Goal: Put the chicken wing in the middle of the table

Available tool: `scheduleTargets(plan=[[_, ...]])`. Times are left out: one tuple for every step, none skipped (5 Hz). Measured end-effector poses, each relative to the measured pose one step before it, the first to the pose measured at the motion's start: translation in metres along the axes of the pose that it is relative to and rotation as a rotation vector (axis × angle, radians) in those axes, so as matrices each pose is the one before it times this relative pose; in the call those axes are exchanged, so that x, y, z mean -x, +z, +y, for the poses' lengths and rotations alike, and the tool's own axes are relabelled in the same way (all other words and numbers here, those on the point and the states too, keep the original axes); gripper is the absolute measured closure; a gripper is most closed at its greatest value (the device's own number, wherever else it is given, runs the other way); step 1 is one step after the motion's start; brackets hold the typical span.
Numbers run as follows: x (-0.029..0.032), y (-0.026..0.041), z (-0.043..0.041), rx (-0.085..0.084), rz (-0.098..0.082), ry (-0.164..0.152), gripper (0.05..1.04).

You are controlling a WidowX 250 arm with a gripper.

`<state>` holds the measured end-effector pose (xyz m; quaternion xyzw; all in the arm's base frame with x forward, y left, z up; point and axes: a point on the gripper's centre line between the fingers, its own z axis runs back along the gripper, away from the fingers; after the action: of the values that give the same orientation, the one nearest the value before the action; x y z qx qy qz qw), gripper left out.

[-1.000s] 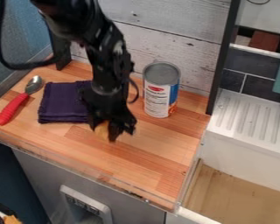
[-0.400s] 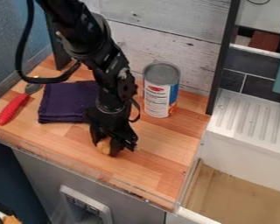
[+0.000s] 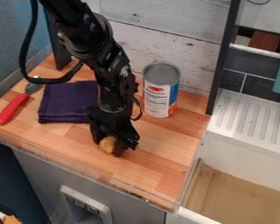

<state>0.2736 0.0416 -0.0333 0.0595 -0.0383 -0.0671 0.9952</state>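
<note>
camera view, and we're looking down on the wooden table (image 3: 160, 162), the biggest thing out here, spreading around and beneath the gripper (image 3: 110, 148). off to the view's right of the gripper, well apart, sits the white sink (image 3: 247, 120), ridged drainboard up top, and below that its basin, with a tan, wood-like floor on show. the black arm (image 3: 98, 48) slants down from the top edge, cable looping out on the view's left. behind the gripper, toward the view's left, there's the folded purple cloth (image 3: 66, 101), flat on the wood. behind it on the other side stands the can (image 3: 159, 89), upright, lid end up and closed over, so whatever's inside is hidden. past the cloth, farther out from the gripper, lies the red-handled spoon (image 3: 15, 108), its metal bowl pointing to the back. and smallest of the lot, the chicken wing (image 3: 107, 144), right between the fingers: the gripper is clamped around it, low over the table, nearer the front edge than the wall. whether the wing touches the wood, can't tell.
</note>
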Motion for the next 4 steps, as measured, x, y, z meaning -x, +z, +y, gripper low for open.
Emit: scheduleTargets(plan=[[0.00169, 0.00081, -0.00011, 0.0012, 0.0108, 0.0046, 0.077], [-0.00238, 0.0136, 0.00043, 0.0054, -0.0207, 0.0011, 0.081], [-0.00731, 0.02473, 0.00327, -0.0072, -0.0548, 0.0011, 0.084], [-0.00861, 0.02363, 0.00706, -0.0155, -0.0744, -0.0019, 0.084]])
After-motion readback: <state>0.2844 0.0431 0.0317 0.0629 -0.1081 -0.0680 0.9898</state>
